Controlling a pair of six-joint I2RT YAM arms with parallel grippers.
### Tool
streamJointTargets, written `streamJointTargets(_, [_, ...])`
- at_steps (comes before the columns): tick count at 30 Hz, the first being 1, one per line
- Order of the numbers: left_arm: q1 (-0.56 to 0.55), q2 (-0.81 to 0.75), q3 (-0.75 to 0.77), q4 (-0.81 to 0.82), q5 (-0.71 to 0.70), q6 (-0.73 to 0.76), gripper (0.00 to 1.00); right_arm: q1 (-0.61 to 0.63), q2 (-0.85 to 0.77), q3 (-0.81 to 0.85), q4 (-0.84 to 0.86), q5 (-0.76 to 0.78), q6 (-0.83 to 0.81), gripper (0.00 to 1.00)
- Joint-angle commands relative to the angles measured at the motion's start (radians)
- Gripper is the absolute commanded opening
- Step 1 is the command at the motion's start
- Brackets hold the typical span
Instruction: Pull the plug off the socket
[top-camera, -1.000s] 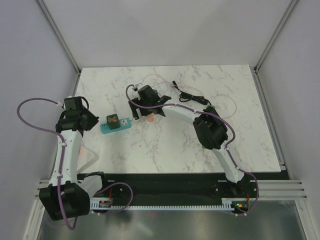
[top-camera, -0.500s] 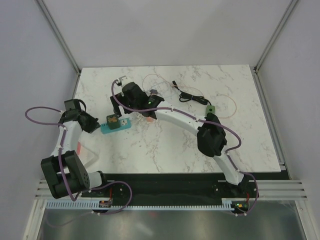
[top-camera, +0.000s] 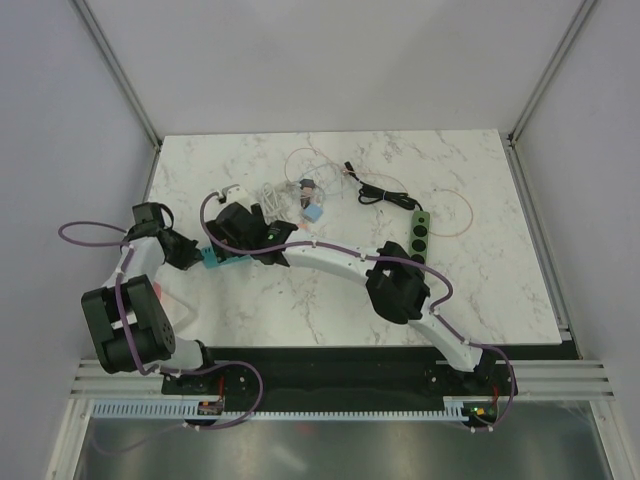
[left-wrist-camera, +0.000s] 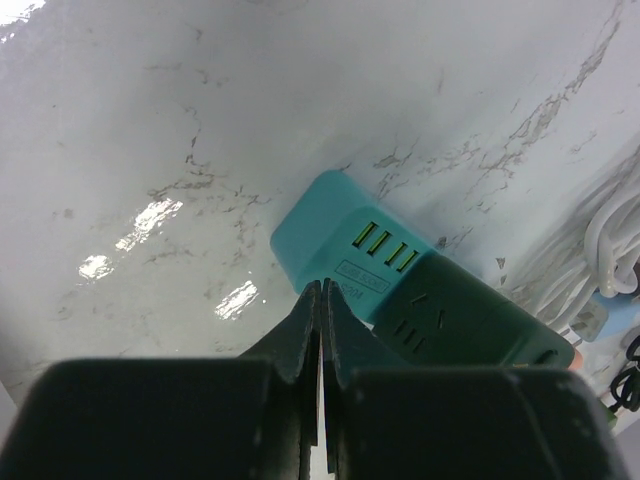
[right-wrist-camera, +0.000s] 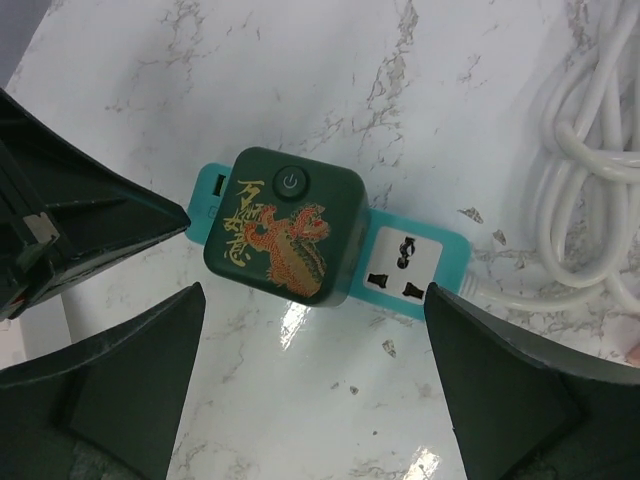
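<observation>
A teal socket strip (right-wrist-camera: 418, 266) lies on the marble table, with a dark green plug (right-wrist-camera: 284, 224) bearing a gold dragon seated in its left part. My right gripper (right-wrist-camera: 312, 300) is open, hovering above, its fingers (right-wrist-camera: 130, 390) on either side of the plug without touching it. In the top view the right gripper (top-camera: 243, 235) hides the plug; only the strip's teal left end (top-camera: 214, 260) and near edge show. My left gripper (left-wrist-camera: 322, 292) is shut and empty, its tips against the teal end of the strip (left-wrist-camera: 330, 232), the plug (left-wrist-camera: 470, 322) just behind. The left gripper also shows in the top view (top-camera: 188, 254).
A white cable coil (top-camera: 273, 195) runs from the strip. A light blue adapter (top-camera: 314, 213), a black cable (top-camera: 385, 195), a green power strip (top-camera: 419, 228) and a thin wire loop (top-camera: 455, 212) lie farther right. The table's left edge (top-camera: 150, 190) is close to the left arm.
My right arm has swung left and now hovers over the plug. My left gripper has moved right up to the strip's teal end.
</observation>
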Motion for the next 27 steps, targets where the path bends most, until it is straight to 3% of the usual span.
streamJointTargets(1, [0.015,0.021,0.000,0.034,0.020,-0.052,0.02,0.000,0.005,0.043,0.044,0.065,0.017,0.98])
streamJointTargets(19, [0.029,0.044,-0.054,0.058,0.070,-0.064,0.02,0.052,0.117,0.155,0.104,0.128,-0.089,0.96])
streamJointTargets(27, [0.032,0.030,-0.051,0.078,0.091,-0.061,0.02,0.055,0.143,0.156,0.105,0.175,-0.077,0.85])
